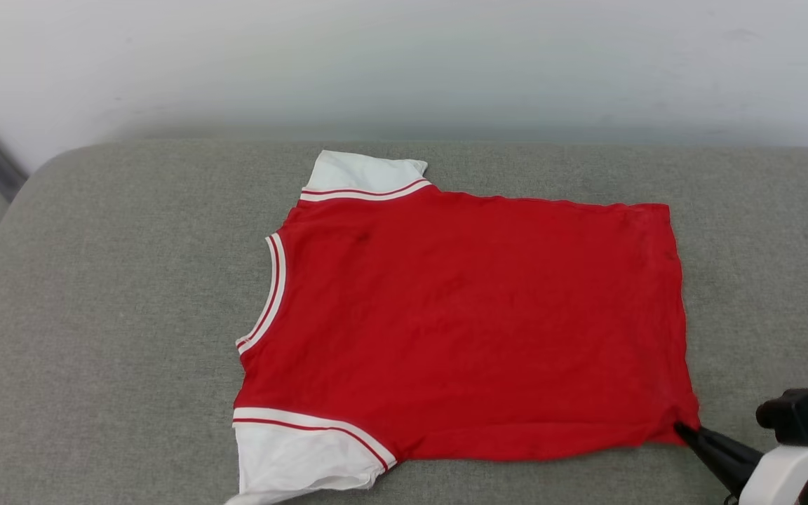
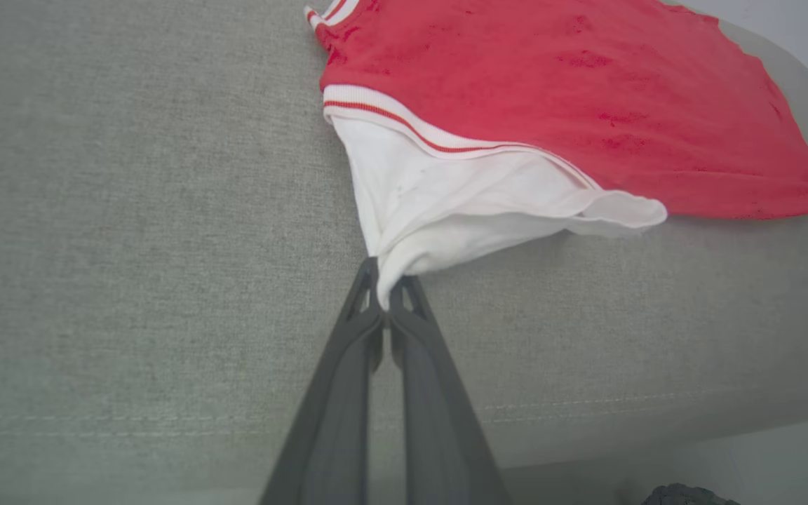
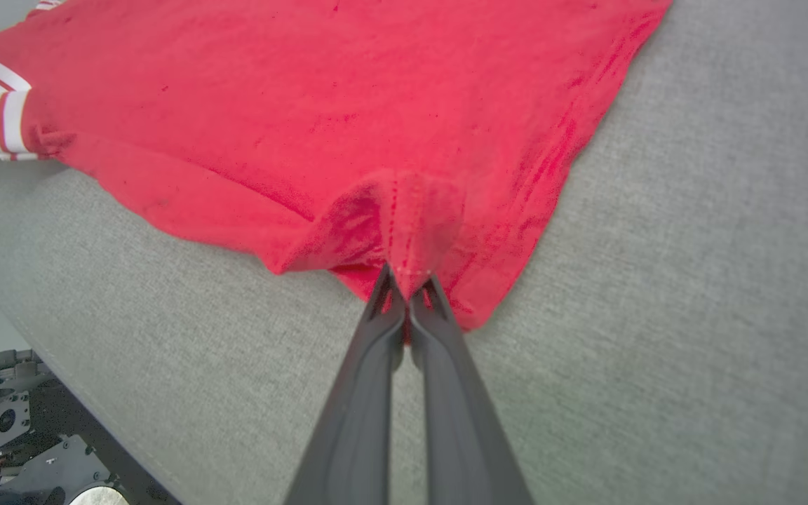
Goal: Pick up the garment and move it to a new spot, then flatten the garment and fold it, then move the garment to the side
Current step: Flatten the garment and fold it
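Left fingers (image 2: 341,386): closed, pinching the tip of the near white sleeve.
Right fingers (image 3: 365,393): closed on the red hem corner.
Garment (image 1: 474,315): spread flat on the grey fabric surface (image 1: 109,294), collar left, hem right.
Cut off: the near sleeve's tip crosses the head view's bottom edge; the right arm is cropped at its corner.

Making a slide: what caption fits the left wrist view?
The left pincer pinches the white sleeve of the shirt over a grey cushion.
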